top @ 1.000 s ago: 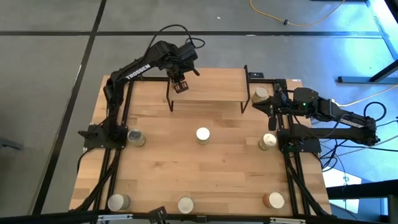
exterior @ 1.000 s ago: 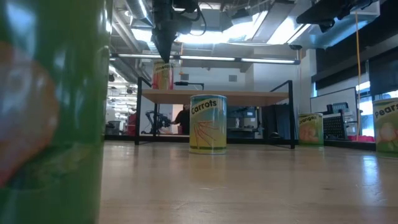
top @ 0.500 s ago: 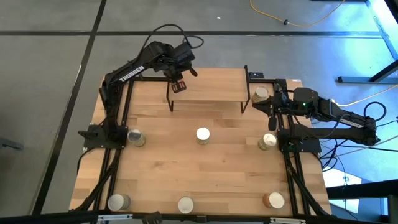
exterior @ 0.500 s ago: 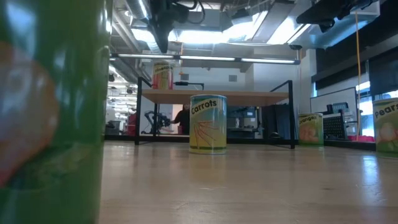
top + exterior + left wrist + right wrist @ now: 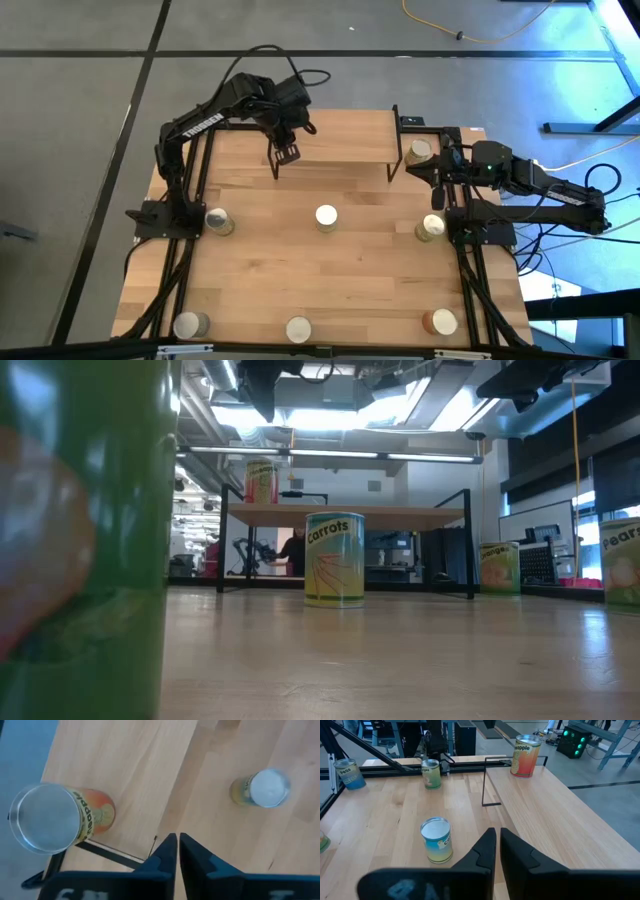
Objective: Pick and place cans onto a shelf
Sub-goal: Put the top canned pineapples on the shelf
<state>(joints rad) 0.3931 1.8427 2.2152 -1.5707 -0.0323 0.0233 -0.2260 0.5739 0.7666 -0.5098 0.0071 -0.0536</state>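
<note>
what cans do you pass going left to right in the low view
Big blurred green can up close, pineapple can on the shelf, carrots can, orange-labelled can, pears can at the right edge.

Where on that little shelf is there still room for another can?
The shelf's top board holds a single can at its left end, beneath the left gripper. From there to the right end the board is bare. It is more crowded just off that right end, where the right gripper waits beside a can.
</note>
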